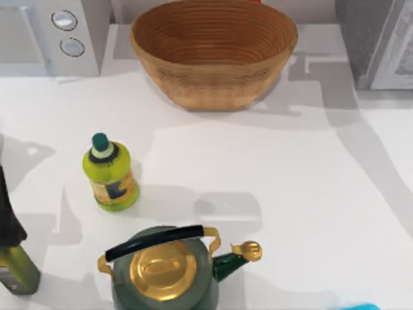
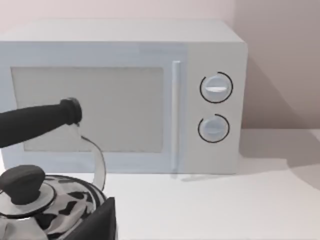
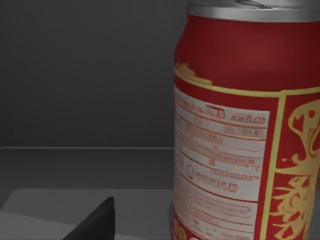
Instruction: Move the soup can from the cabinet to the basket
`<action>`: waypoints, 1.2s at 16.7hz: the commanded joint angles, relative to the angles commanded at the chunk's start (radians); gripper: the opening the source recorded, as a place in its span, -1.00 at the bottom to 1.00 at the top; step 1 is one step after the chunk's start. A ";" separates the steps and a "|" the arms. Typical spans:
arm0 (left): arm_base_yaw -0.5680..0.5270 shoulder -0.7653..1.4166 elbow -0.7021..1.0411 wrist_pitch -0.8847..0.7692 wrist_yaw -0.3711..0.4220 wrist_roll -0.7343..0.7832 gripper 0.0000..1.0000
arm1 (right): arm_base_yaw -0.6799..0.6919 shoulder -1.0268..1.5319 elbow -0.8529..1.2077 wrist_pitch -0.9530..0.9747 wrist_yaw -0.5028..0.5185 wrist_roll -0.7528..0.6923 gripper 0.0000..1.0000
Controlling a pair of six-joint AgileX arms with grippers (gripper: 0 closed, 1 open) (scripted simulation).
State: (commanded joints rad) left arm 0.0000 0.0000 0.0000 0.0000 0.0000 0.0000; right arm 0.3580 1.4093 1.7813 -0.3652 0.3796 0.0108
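Observation:
The soup can point(image 3: 240, 130) stands upright very close in the right wrist view, with a red top band, a white-and-red label and a silvery lid. It sits on a grey floor inside the dark grey cabinet point(image 3: 75, 75). A dark part of my right gripper point(image 3: 95, 225) shows low beside the can, apart from it. From above, the cabinet point(image 1: 361, 39) is at the table's back right, and the wide woven basket point(image 1: 213, 51) stands at the back middle with nothing in it. My left gripper point(image 2: 97, 222) is parked at the table's left, facing a white box with two dials.
The white box with two round dials point(image 1: 58, 32) is at the back left. A yellow-green bottle point(image 1: 111, 171) stands left of centre. A green kettle with a gold lid point(image 1: 164, 271) is at the front. Another kettle point(image 2: 45, 200) with a black handle sits close to my left gripper.

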 joint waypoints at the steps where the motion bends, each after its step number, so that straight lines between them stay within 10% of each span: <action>1: 0.000 0.000 0.000 0.000 0.000 0.000 1.00 | -0.008 0.024 0.024 0.002 -0.007 0.000 1.00; 10: 0.000 0.000 0.000 0.000 0.000 0.000 1.00 | -0.063 0.192 0.176 0.016 -0.060 0.001 1.00; 20: 0.000 0.000 0.000 0.000 0.000 0.000 1.00 | -0.063 0.192 0.176 0.016 -0.060 0.001 -0.51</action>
State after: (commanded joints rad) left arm 0.0000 0.0000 0.0000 0.0000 0.0000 0.0000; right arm 0.2947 1.6010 1.9571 -0.3494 0.3194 0.0114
